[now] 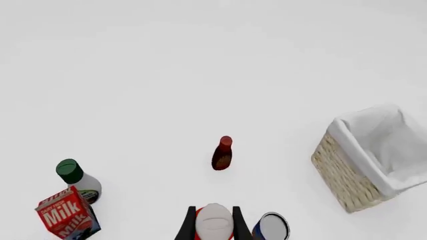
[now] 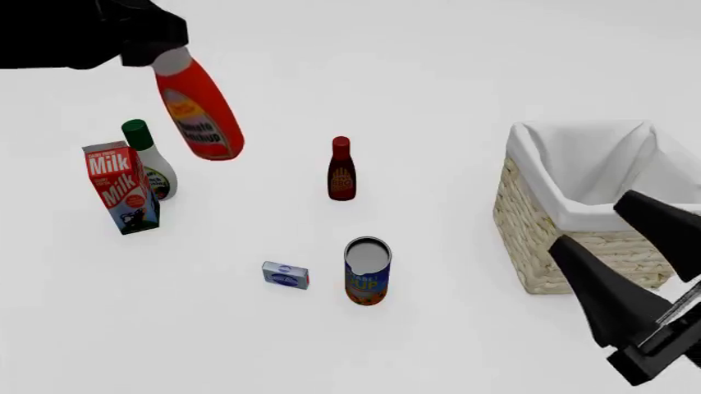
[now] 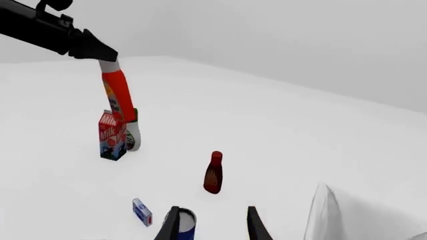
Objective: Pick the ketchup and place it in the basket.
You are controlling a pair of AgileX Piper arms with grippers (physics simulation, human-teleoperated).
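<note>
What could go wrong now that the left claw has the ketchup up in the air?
1. The left claw holds the ketchup only by its cap, and the bottle hangs tilted, so it might swing or slip out on the way across.
2. The dark-red bottle and the open can stand between it and the basket; a low carry could knock them.
3. The right claw sits open beside the basket, so the arms could collide near the drop.

Left gripper [image 2: 164,45] raised high, clamped on a bottle cap, right gripper [image 2: 646,238] low, jaws apparently apart
</note>
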